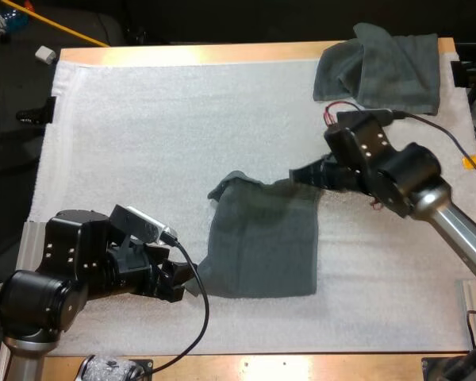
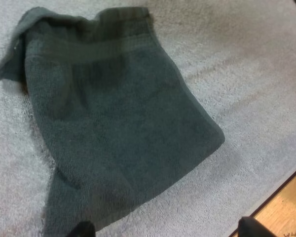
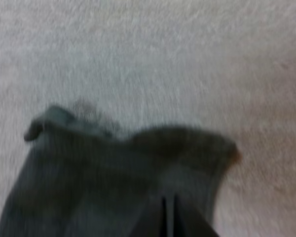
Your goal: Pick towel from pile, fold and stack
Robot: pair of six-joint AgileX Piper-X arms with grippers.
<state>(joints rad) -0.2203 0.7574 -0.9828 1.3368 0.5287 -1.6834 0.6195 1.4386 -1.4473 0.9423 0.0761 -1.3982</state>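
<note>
A dark grey-green towel lies mostly flat in the middle of the white mat, its far left corner curled up. My right gripper is at the towel's far right corner, and its fingers are shut on the cloth there. My left gripper is high above the towel's near left corner. Its two fingertips stand wide apart, open, above the near edge of the towel and grip nothing. A second, crumpled towel rests at the mat's far right corner.
The mat covers most of the wooden table. The table's near wooden edge runs well below my left gripper. Small items lie on the floor beyond the far left corner.
</note>
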